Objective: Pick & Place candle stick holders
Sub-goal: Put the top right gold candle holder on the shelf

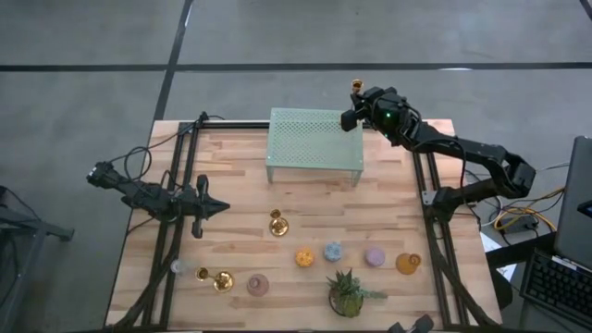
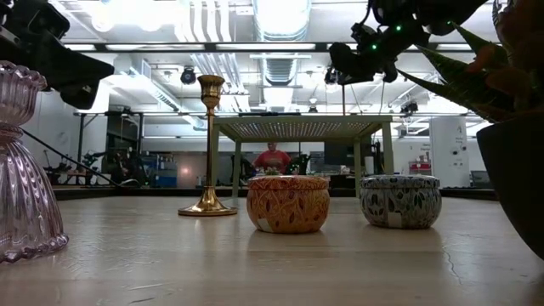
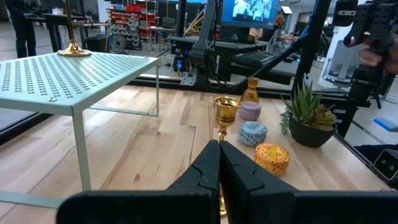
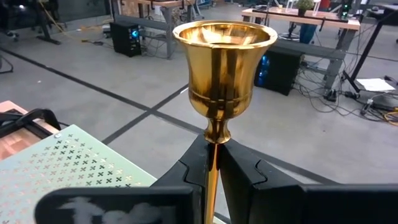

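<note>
My right gripper (image 1: 356, 104) is shut on a tall gold candlestick (image 4: 224, 62) at the far right corner of the green perforated stand (image 1: 314, 139). A second gold candlestick (image 1: 277, 224) stands by its base on the table in front of the stand; it also shows in the low view (image 2: 210, 144). A third gold candlestick (image 1: 220, 279) is near the front left. My left gripper (image 1: 220, 208) is shut and empty above the table, left of the second candlestick (image 3: 227, 115). My right gripper pinches the candlestick's thin stem (image 4: 213, 155) between its two fingers (image 4: 245, 171), just under the top cup. The fingers come at it about level from the table's right side and lie across the stem. The candlestick is upright, with its round base (image 3: 73, 48) on the stand's top.
Several round coloured pucks (image 1: 333, 251) lie in a row toward the front. A potted plant (image 1: 347, 294) is at the front edge. A pink glass holder (image 1: 257, 285) is beside the third candlestick. A person (image 2: 272, 157) shows far behind the table.
</note>
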Robot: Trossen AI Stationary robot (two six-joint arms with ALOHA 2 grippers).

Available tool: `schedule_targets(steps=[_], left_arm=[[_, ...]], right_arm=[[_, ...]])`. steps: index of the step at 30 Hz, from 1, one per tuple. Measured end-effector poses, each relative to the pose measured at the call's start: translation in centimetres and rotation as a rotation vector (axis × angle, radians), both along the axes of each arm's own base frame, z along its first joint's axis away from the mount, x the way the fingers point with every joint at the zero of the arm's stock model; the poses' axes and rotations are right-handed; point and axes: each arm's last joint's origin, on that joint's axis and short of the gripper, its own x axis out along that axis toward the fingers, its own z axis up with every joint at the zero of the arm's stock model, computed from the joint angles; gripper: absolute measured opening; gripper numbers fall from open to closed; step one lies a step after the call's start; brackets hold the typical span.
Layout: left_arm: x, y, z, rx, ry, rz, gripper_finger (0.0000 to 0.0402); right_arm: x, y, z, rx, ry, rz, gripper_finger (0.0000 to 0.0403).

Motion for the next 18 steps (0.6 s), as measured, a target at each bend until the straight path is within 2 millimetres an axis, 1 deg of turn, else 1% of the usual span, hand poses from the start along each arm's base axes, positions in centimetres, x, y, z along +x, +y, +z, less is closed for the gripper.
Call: schedule_targets(steps=[10,14,18], left_arm=[[0.00,0.00,0.00,0.000,0.000,0.000,0.0005],[0.00,0.00,0.00,0.000,0.000,0.000,0.0005],[0.00,0.00,0.00,0.000,0.000,0.000,0.0005]], right_arm=[[0.05,0.03,-0.06,0.005,0.002,0.011,0.0029],[0.06,0.08,-0.54,0.029,0.034,0.031,0.0052],[-0.04,0.15,-0.82,0.048,0.062,0.032,0.0085]])
